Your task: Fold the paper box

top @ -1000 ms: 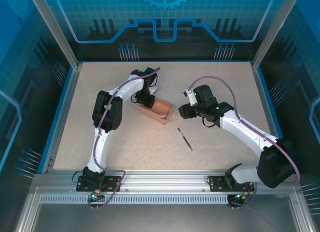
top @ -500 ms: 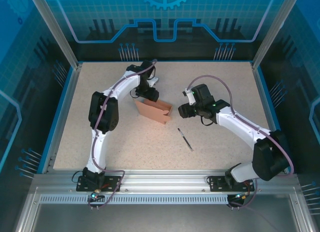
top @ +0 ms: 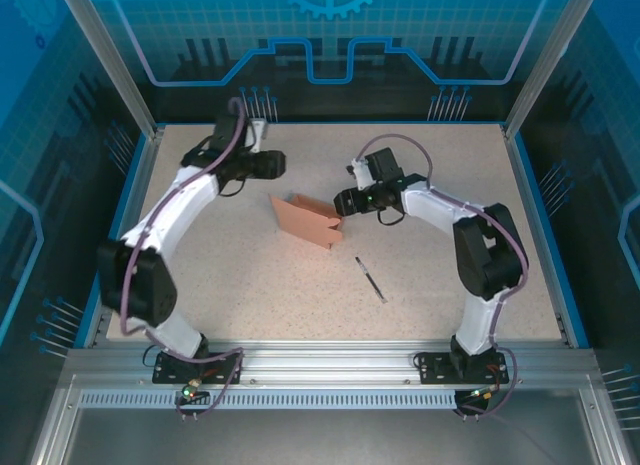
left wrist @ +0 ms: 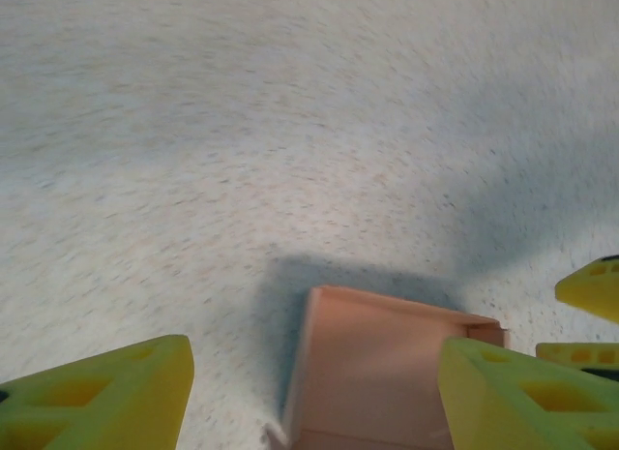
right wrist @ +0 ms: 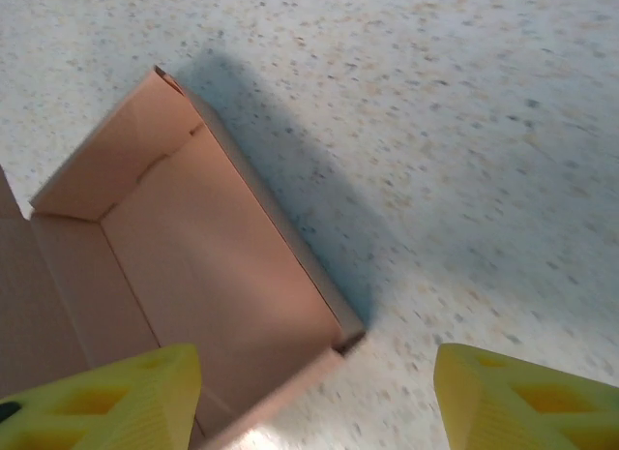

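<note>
Box: one, salmon-pink (top: 305, 221), at mid-table between the two claws, partly folded, walls up, top open.
Left claw: (left wrist: 316, 347) wide open, holding nothing; it hangs to the far left of the box, apart from it.
Right claw: (right wrist: 314, 357) wide open, holding nothing; it is at the box's right end, and I cannot tell whether it touches.
Top view alone: both arms whole, and a thin dark stick (top: 369, 279) lying nearer the bases than the box, apart from it.
Left wrist view alone: one end of the box seen low, with its shadow on the table, and two yellow pieces (left wrist: 592, 281) at the right edge, coloured like the fingers.
Right wrist view alone: the inside of the box, with a bare floor, an upright end wall and a creased flap at the left.
Count: two arms, two claws, one box, one stick.
Surface: pale speckled table (top: 230, 285) with a blue rim.
Room: aluminium rail (top: 330, 370) at the near edge; blue printed panels (top: 330, 45) behind and at both sides.
</note>
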`<state>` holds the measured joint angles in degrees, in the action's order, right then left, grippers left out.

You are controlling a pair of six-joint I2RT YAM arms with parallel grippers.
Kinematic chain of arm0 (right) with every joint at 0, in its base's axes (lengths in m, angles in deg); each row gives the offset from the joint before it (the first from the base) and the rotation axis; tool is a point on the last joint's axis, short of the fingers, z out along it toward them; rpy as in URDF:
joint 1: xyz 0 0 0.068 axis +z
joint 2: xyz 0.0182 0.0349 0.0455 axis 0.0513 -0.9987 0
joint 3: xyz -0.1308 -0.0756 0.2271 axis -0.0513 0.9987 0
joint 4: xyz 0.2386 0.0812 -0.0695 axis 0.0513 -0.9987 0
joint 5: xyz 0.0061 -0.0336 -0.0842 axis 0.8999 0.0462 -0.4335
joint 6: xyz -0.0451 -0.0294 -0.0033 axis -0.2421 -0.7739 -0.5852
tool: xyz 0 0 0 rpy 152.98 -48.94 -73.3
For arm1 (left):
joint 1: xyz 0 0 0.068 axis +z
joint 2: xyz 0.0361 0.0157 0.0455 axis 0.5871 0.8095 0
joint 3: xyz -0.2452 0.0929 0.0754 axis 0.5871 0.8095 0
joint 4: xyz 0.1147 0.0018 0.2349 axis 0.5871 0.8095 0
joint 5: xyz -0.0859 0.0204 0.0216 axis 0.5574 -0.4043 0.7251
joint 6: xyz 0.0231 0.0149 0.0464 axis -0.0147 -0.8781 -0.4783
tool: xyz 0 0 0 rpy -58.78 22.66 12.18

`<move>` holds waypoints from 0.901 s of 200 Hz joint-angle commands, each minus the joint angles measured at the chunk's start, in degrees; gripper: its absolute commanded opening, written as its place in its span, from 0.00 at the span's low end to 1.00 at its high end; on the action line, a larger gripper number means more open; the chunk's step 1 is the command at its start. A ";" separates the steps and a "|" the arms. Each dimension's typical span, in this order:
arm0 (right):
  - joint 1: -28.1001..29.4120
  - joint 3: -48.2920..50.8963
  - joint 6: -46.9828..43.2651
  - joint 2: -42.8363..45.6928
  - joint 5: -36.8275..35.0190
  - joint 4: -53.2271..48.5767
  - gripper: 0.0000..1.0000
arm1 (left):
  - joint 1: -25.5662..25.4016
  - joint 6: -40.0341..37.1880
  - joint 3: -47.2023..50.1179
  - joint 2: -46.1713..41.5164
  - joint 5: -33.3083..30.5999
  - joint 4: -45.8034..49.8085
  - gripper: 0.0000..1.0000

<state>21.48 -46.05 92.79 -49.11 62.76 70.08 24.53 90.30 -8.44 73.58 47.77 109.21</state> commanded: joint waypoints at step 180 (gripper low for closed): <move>3.77 11.28 11.70 1.24 22.01 12.29 0.65 | 0.28 25.92 41.78 -6.46 8.74 -30.03 0.62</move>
<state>24.06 -36.41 101.67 -50.75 81.78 77.95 24.95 114.41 34.24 63.68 53.43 84.25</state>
